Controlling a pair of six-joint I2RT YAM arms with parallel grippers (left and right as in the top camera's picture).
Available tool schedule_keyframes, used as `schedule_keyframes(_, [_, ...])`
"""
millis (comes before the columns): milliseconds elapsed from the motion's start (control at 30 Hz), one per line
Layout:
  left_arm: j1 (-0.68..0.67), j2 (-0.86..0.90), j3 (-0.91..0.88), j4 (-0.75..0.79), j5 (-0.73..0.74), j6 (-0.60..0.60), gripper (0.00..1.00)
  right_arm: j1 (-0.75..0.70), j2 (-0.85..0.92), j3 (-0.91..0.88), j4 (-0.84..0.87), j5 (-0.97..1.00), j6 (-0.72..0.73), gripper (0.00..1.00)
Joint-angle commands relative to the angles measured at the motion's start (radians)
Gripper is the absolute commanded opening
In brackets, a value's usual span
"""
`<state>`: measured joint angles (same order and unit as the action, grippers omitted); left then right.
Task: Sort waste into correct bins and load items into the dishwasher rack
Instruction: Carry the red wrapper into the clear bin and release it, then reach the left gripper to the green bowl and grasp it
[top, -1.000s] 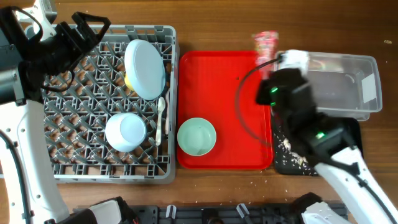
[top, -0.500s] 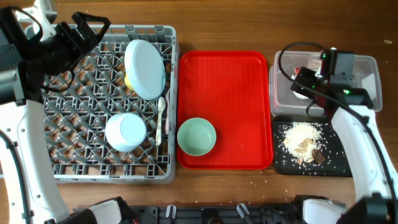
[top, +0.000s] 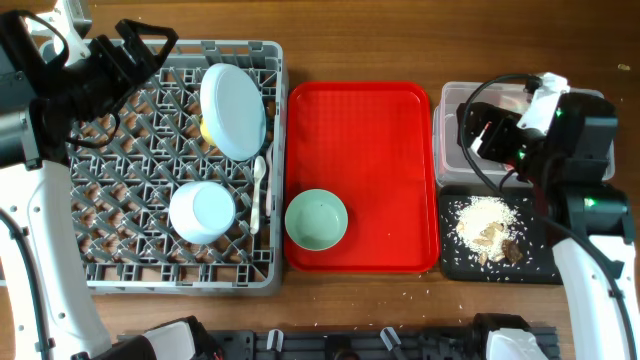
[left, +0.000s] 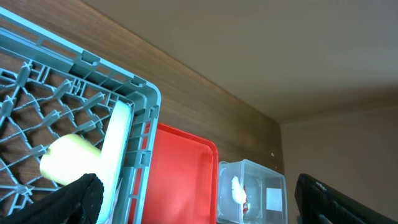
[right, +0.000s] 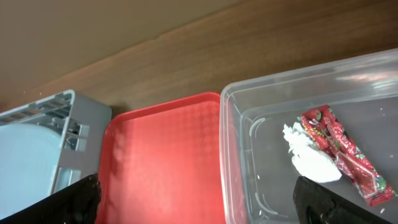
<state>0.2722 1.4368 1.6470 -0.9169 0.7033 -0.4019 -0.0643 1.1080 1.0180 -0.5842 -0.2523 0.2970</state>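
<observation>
In the right wrist view the red snack wrapper (right: 341, 154) and the white napkin (right: 313, 157) lie inside the clear tub (right: 249, 118). My right gripper (top: 478, 135) hangs open over that tub (top: 590, 135), holding nothing. Rice-like scraps (top: 486, 224) fill the black tray (top: 545, 268). The pale green bowl (top: 316, 219) sits on the red tray (top: 360, 140). In the grey rack (top: 110, 230) stand the light blue plate (top: 233, 108), the yellow cup (left: 67, 160) and a white spoon (top: 259, 185). Open and empty, my left gripper (top: 142, 45) hovers over the rack's back edge.
A white upturned bowl (top: 201, 210) sits in the rack's front half. The wooden table in front of the red tray is bare. The right arm's cable (top: 480, 95) loops over the tub.
My right arm swung from over the tray's right edge to above the clear tub and its jaws opened. The red wrapper now lies in the tub. The left arm stayed still.
</observation>
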Motion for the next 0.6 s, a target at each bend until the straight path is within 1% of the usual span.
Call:
schedule_keyframes(0, [0.001,0.004,0.005,0.003,-0.002,-0.002,1.00,-0.002,0.050,0.019,-0.001,-0.019,-0.006,1.00])
schedule_keyframes(467, [0.000,0.004,0.005,0.006,-0.002,-0.003,1.00,-0.002,0.279,0.019,-0.001,-0.019,-0.005,1.00])
schedule_keyframes(500, [0.000,0.004,0.005,-0.006,0.029,-0.003,1.00,-0.002,0.291,0.019,-0.001,-0.019,-0.005,1.00])
schedule_keyframes(533, [-0.001,0.004,0.005,-0.104,0.099,-0.002,1.00,-0.002,0.301,0.019,-0.001,-0.019,-0.005,1.00])
schedule_keyframes(567, [0.000,0.004,0.005,-0.158,0.104,-0.012,1.00,-0.003,0.305,0.019,-0.001,-0.019,-0.005,1.00])
